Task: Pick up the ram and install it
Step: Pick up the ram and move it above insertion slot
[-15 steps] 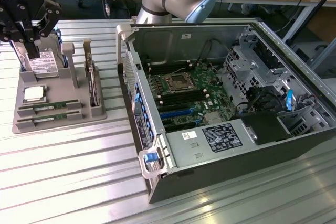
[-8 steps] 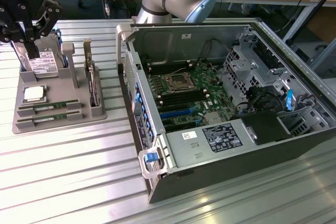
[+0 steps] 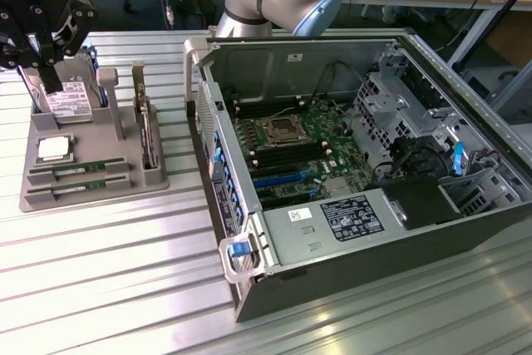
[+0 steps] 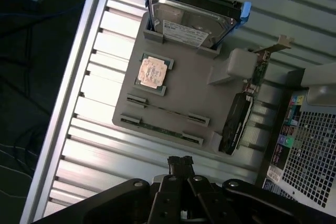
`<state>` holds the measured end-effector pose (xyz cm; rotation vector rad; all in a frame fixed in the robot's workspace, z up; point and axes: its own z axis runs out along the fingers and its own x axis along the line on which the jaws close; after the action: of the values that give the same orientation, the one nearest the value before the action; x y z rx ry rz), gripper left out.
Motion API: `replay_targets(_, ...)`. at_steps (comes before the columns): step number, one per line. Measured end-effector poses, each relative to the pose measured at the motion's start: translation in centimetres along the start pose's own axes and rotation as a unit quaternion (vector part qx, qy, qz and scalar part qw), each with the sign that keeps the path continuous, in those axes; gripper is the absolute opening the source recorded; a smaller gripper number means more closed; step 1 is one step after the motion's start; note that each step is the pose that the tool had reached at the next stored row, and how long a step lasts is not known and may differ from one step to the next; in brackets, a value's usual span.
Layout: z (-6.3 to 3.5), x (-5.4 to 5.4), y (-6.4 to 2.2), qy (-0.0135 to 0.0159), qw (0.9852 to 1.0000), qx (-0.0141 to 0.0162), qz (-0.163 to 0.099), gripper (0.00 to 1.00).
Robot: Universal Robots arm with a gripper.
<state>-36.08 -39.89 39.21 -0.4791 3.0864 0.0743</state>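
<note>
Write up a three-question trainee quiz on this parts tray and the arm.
1. How many ram sticks lie in the gray tray?
2. True or false: the gripper is holding one of the ram sticks.
3. What sits in the tray between the hard drive and the ram sticks?
A) a processor chip
B) a fan
C) a screwdriver

Key:
1. Two, side by side in their slots.
2. False. The gripper is shut on nothing, and both sticks lie in the tray.
3. A.
</note>
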Motion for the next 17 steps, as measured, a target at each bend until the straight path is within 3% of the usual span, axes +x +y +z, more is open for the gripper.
replay_targets(7, 0.0, 0.0, 0.0, 0.0015, 0.9995, -0.0008, -0.033, 0.11)
replay_targets(17, 0.0, 0.0, 0.0, 0.0033, 0.9972, -0.0018, -0.074, 0.11)
